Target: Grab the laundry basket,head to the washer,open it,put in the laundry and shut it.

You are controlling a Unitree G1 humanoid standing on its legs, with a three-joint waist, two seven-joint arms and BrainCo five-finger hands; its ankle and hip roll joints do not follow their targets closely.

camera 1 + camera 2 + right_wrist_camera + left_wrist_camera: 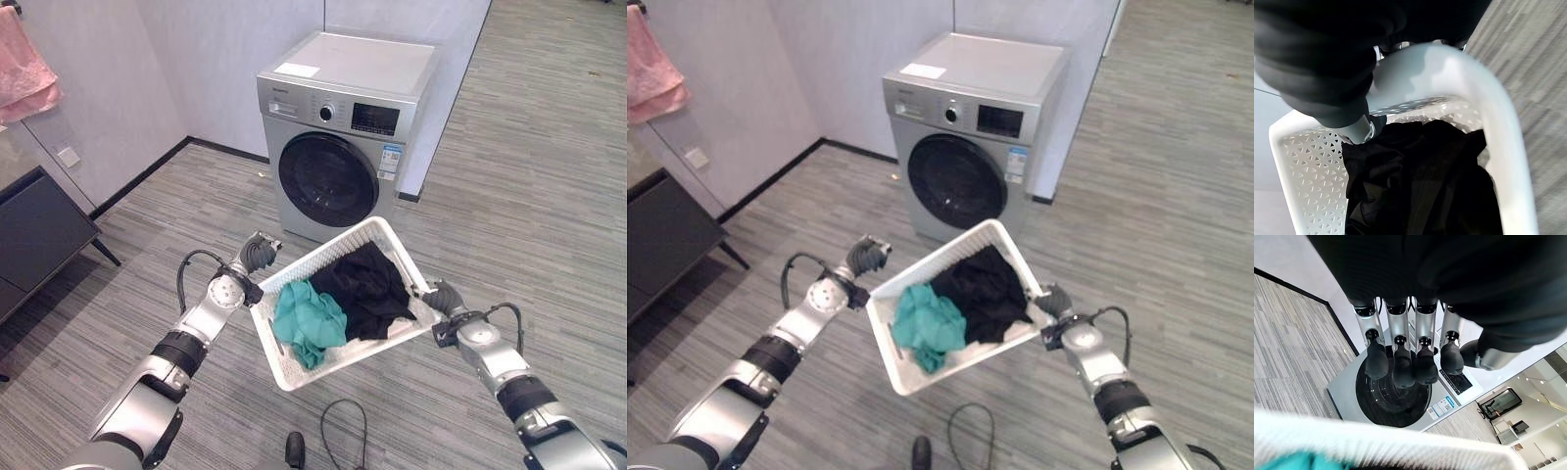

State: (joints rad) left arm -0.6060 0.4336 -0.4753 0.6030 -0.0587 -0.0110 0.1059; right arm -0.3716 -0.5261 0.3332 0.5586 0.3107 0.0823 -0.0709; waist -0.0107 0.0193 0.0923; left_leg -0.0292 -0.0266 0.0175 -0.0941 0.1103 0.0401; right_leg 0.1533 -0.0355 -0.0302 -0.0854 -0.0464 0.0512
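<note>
A white perforated laundry basket (315, 258) hangs tilted above the floor in front of me. Inside lie a teal garment (309, 321) and a black garment (367, 289). My right hand (446, 299) grips the basket's right rim (1503, 127), its thumb (1359, 125) hooked inside over the black cloth. My left hand (257, 253) hovers by the basket's upper left edge, its fingers (1400, 357) curled with nothing in them. The silver washer (338, 127) stands just past the basket against the wall, its round dark door (328, 179) closed.
A dark cabinet (34, 235) stands at the left wall, with a pink towel (22, 64) hanging above it. A white partition rises beside the washer's right side. Striped grey floor stretches open to the right.
</note>
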